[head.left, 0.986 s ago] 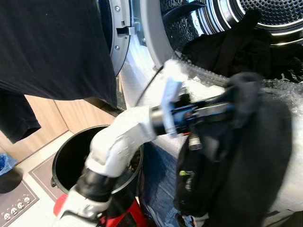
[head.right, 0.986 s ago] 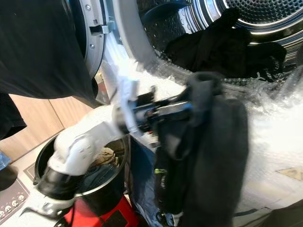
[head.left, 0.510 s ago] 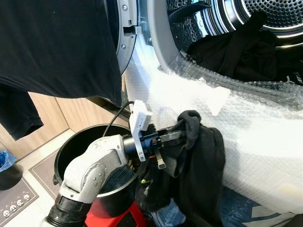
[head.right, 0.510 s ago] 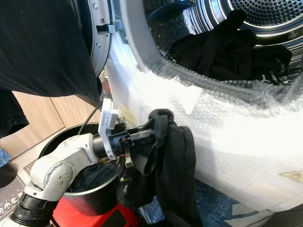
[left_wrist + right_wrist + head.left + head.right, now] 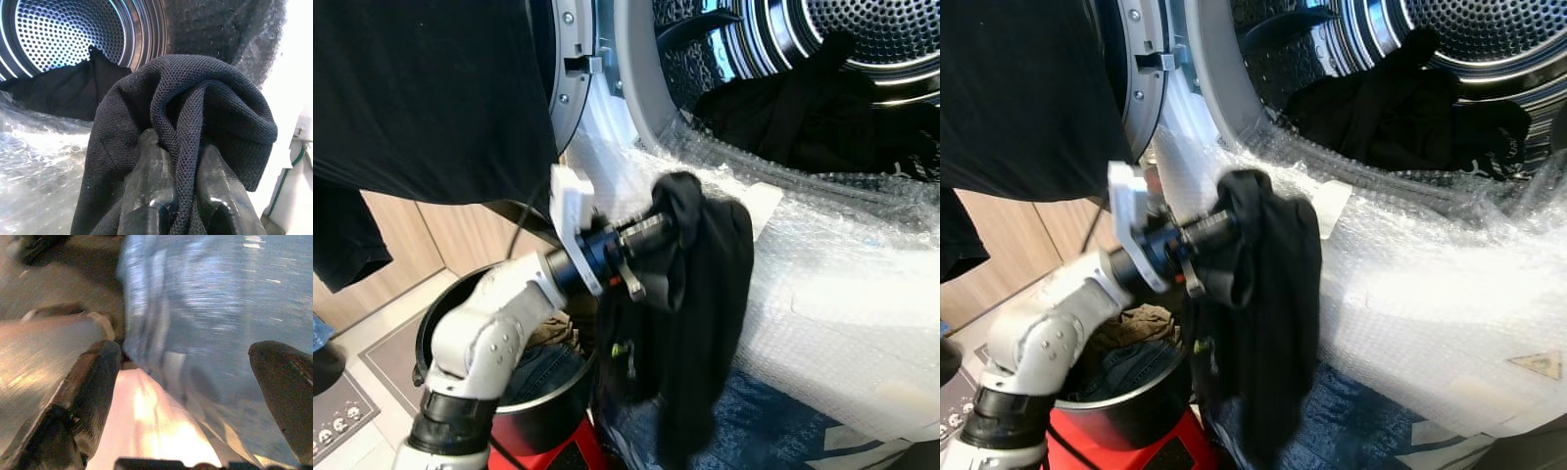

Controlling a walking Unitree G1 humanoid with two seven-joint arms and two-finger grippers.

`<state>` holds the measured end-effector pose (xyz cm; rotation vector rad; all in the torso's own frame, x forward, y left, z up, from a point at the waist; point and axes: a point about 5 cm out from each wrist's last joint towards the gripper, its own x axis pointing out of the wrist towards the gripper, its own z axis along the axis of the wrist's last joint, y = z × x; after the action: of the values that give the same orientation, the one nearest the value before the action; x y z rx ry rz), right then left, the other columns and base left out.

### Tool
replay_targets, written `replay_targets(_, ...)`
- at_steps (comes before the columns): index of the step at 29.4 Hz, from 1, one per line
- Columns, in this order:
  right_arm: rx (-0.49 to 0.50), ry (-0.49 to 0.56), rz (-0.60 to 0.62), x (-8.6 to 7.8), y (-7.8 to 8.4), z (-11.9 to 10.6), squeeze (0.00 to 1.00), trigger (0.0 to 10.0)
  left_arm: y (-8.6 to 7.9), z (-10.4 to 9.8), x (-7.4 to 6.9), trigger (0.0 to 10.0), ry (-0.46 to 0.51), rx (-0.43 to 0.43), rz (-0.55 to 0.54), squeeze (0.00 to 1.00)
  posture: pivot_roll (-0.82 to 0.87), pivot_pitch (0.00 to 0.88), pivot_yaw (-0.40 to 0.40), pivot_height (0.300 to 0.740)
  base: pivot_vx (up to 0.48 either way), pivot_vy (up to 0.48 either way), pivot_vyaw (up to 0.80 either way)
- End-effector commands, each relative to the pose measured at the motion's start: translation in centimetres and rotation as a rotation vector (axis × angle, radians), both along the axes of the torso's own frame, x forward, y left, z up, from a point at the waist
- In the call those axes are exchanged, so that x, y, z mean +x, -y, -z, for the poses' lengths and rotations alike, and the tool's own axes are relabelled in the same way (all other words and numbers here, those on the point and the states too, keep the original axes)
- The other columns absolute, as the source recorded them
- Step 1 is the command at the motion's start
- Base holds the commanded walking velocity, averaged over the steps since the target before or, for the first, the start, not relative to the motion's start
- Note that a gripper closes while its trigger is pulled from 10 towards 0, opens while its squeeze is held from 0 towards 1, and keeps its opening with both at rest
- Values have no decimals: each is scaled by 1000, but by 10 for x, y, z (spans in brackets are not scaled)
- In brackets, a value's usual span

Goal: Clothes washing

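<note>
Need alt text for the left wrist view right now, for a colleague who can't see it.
The left gripper is shut on a black knitted garment bunched over its two black fingers. Beyond it are the perforated steel washer drum, dark clothes inside it, and bubble wrap over the machine's front.

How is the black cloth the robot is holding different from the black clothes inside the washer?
The black knit garment hangs from the left gripper, outside the machine; the black clothes in the shiny perforated drum lie heaped, untouched. The held one dangles long; the others are crumpled. Both are dark fabric.
</note>
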<state>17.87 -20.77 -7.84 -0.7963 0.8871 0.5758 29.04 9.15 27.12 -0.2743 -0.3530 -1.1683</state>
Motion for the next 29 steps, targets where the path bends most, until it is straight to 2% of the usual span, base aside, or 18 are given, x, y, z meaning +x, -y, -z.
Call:
replay_targets(1,74,77,125,13,-1,-7,0,10000,1,-4,-6,0,39,16,34,0,96,56,-54,740,0,0,0)
replay_targets(2,132,136,220,22,2,-13,0,10000,1,4,-6,0,22,49,39,0,92,56,-53,740,0,0,0)
replay_targets(3,139,153,244,25,3,-15,0,10000,2,7,-5,0,17,57,36,0,92,56,-53,740,0,0,0)
replay_targets(5,87,212,249,31,20,-23,0,10000,5,16,-7,0,-20,64,39,0,89,56,-52,740,0,0,0)
replay_targets(7,93,219,255,32,23,-25,0,10000,6,17,-7,0,-25,65,40,0,83,54,-52,740,0,0,0)
replay_targets(9,169,242,280,35,29,-31,0,10000,7,20,-8,0,-36,69,44,0,83,55,-51,740,0,0,0)
replay_targets(11,184,252,247,36,33,-36,0,10000,7,24,-8,0,-49,85,44,0,76,62,-45,740,0,0,0)
replay_targets(12,214,230,145,33,31,-37,0,10000,8,26,-11,0,-54,93,66,0,65,63,-41,740,0,0,0)
replay_targets(13,214,230,145,33,31,-37,0,10000,8,26,-11,0,-54,93,66,0,65,63,-41,740,0,0,0)
replay_targets(14,283,206,60,29,25,-39,0,10000,10,26,-15,0,-56,93,85,0,57,65,-41,740,0,0,0)
replay_targets(16,321,207,16,28,24,-43,0,10000,11,28,-15,0,-63,90,80,0,59,68,-51,740,0,0,0)
replay_targets(17,371,242,26,33,29,-53,1000,10000,14,30,-13,0,-67,88,71,0,60,67,-60,740,0,0,0)
replay_targets(20,506,304,81,45,32,-70,1000,10000,17,30,-12,0,-69,74,73,0,58,67,-57,740,0,0,0)
replay_targets(21,621,316,91,50,31,-83,1000,10000,20,28,-13,0,-68,63,91,0,51,70,-51,740,0,0,0)
replay_targets(23,714,294,46,50,30,-94,1000,10000,22,27,-16,0,-64,61,112,0,51,70,-51,740,0,0,0)
replay_targets(24,771,249,-22,45,26,-102,1000,10000,25,27,-17,0,-68,65,133,0,47,77,-41,740,0,0,0)
replay_targets(29,863,160,-131,32,18,-113,1000,10000,32,30,-21,0,-79,75,176,0,54,86,-34,740,0,0,0)
